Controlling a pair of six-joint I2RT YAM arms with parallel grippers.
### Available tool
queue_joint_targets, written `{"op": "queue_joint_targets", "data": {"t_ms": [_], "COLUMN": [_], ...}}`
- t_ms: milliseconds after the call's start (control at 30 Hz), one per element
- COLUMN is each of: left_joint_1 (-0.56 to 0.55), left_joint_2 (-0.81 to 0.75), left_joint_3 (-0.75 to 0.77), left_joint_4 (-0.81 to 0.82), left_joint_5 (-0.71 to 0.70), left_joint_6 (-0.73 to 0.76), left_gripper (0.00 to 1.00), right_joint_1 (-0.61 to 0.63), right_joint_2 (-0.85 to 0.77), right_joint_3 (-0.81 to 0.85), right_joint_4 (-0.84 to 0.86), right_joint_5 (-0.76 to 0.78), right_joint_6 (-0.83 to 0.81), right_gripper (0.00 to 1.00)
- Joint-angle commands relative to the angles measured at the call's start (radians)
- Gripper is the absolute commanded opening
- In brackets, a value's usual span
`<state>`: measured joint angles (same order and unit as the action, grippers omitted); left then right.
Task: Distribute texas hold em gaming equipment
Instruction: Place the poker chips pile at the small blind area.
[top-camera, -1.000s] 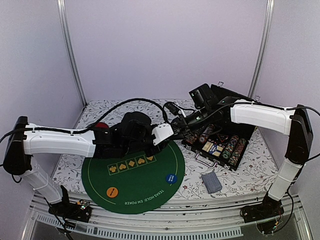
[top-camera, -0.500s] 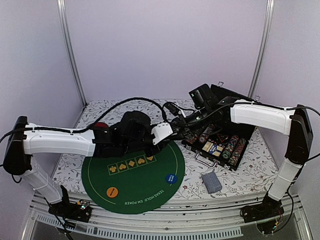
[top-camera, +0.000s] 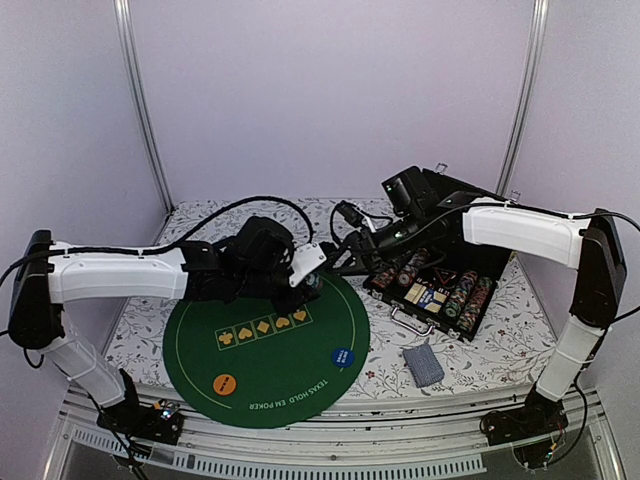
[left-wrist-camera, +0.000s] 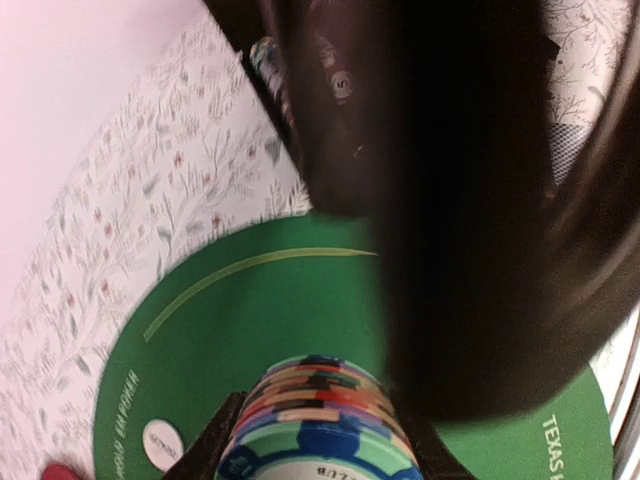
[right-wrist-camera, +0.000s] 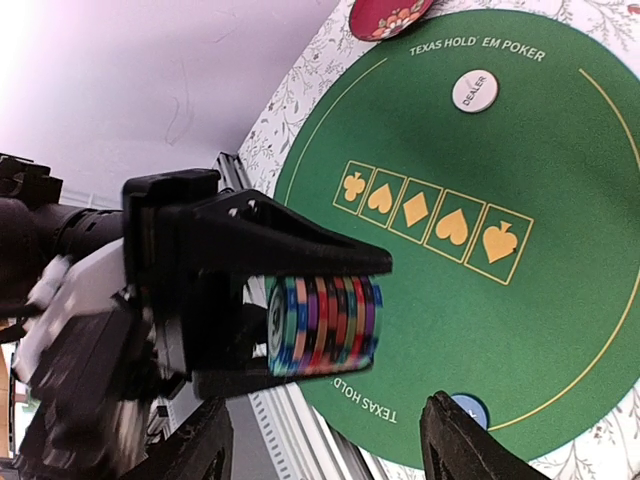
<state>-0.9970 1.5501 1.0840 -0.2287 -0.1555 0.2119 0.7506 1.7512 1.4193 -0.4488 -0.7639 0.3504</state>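
Chips (right-wrist-camera: 325, 325), one striped stack of them, sit clamped in the left end effector (top-camera: 310, 280). Its fingers press the rims from both sides with the column lying along them, which I reckon keeps every chip supported, not just the end ones. Directly beneath it is the green mat (top-camera: 270, 370), so I judge the stack is poised for setting down there. The right end effector (right-wrist-camera: 328, 420) faces it, fingers spread and nothing between them, with the open chip case (top-camera: 440, 290) behind it. Against a second ago, the left arm has drawn back from the right one and, in the top view, now covers the red disc (right-wrist-camera: 390, 12).
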Motion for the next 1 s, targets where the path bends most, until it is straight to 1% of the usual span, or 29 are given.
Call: {"op": "queue_joint_targets", "data": {"t_ms": [0, 133, 233, 300, 367, 467, 567, 633, 733, 833, 967], "left_joint_1": [0.063, 0.085, 0.092, 0.091, 0.083, 0.074, 0.064, 0.035, -0.011, -0.018, -0.014], "left_joint_2": [0.016, 0.002, -0.005, -0.001, 0.005, 0.003, -0.001, 0.012, 0.087, 0.179, 0.315], "left_joint_3": [0.017, -0.018, -0.04, -0.046, -0.052, -0.076, -0.098, -0.092, -0.025, 0.042, 0.208], "left_joint_4": [-0.124, -0.173, -0.225, -0.255, -0.277, -0.294, -0.279, -0.255, -0.243, -0.22, -0.23], "left_joint_5": [0.021, 0.017, 0.014, 0.019, 0.053, 0.067, 0.075, 0.071, 0.086, 0.099, 0.097], "left_joint_6": [-0.12, -0.215, -0.304, -0.346, -0.375, -0.405, -0.42, -0.413, -0.382, -0.33, -0.284], "left_gripper": [0.0, 0.0, 0.0, 0.0, 0.0, 0.0, 0.0, 0.0, 0.0, 0.0, 0.0], "right_joint_1": [-0.029, -0.062, -0.063, -0.064, -0.065, -0.075, -0.095, -0.107, -0.137, -0.184, -0.262], "right_joint_2": [-0.027, -0.067, -0.082, -0.096, -0.107, -0.118, -0.134, -0.147, -0.168, -0.201, -0.252], "right_joint_3": [-0.018, -0.025, -0.008, -0.008, -0.013, -0.028, -0.058, -0.081, -0.114, -0.159, -0.221], "right_joint_4": [0.016, -0.068, -0.151, -0.173, -0.184, -0.19, -0.194, -0.192, -0.187, -0.178, -0.174], "right_joint_5": [0.027, 0.161, 0.295, 0.346, 0.364, 0.376, 0.387, 0.393, 0.396, 0.399, 0.399], "right_joint_6": [-0.025, -0.057, -0.095, -0.118, -0.131, -0.148, -0.16, -0.172, -0.181, -0.193, -0.205], "right_gripper": [0.66, 0.66, 0.66, 0.67, 0.68, 0.68, 0.68, 0.68, 0.68, 0.69, 0.69]}}
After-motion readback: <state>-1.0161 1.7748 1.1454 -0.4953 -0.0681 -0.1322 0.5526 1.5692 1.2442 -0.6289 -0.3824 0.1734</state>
